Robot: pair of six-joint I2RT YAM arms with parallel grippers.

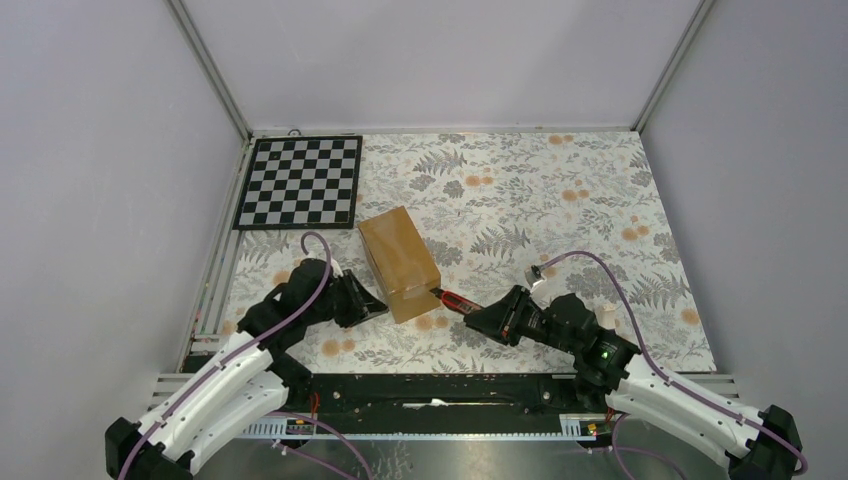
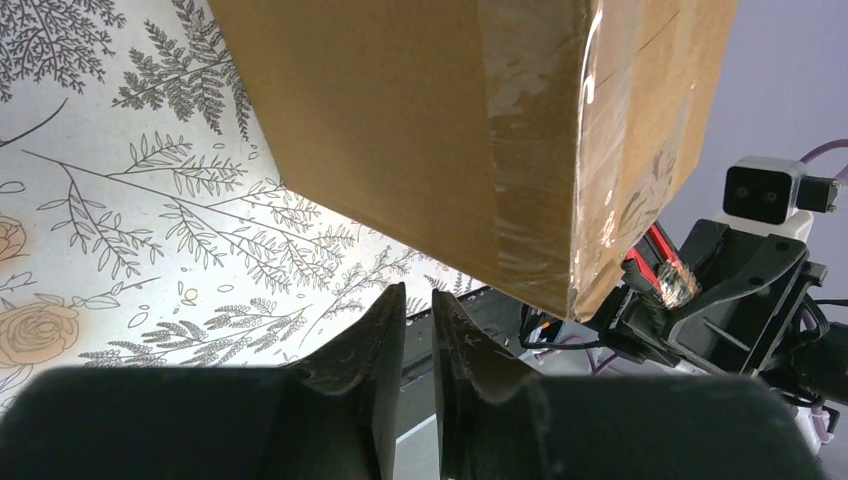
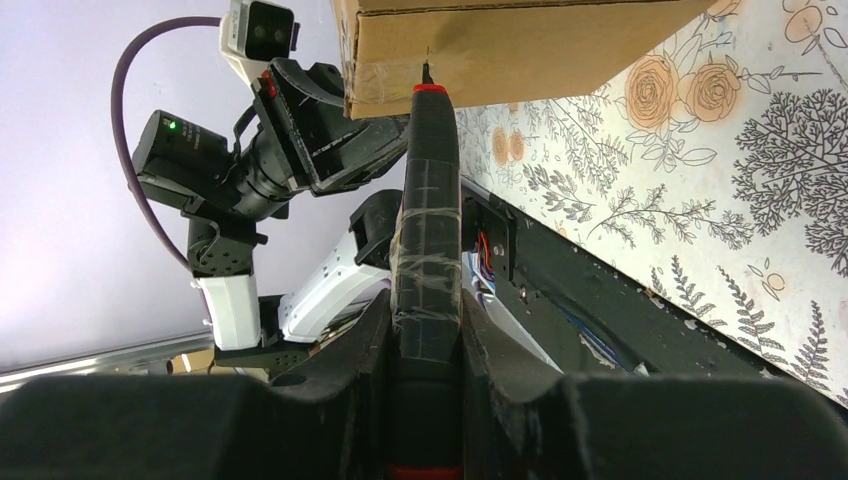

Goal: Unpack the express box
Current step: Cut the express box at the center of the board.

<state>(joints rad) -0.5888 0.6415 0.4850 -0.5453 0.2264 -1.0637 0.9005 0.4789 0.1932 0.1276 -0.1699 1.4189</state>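
Near the centre of the worktop [image 1: 560, 200] lies the express box [image 1: 400, 260], flat on its broad face and turned at an angle, one short end toward the arms and the other toward the far wall. Clear tape [image 2: 530, 150] wraps the near vertical corner edge and the seams of that end.

Left pincer [image 1: 372, 306]: positioned just beside the near left edge of the box, well above the worktop. Its fingers [image 2: 385, 345] stand almost together, with only a narrow slit between them and nothing in it. The wrist view shows the fingertips short of the cardboard.

Right pincer [image 1: 480, 318]: clenched on the taped black body of the red-handled cutter [image 1: 455, 299]. The cutter points at the near right corner of the box, and its tip meets the taped edge there. Whether the blade enters the cardboard cannot be told.

Open room: floral worktop extends well beyond the box on the right and far sides. On the left, a checkerboard mat [image 1: 300, 182] occupies the far left corner, apart from the box. Between the two pincers only the near end of the box intervenes. Plain walls bound the worktop on three sides
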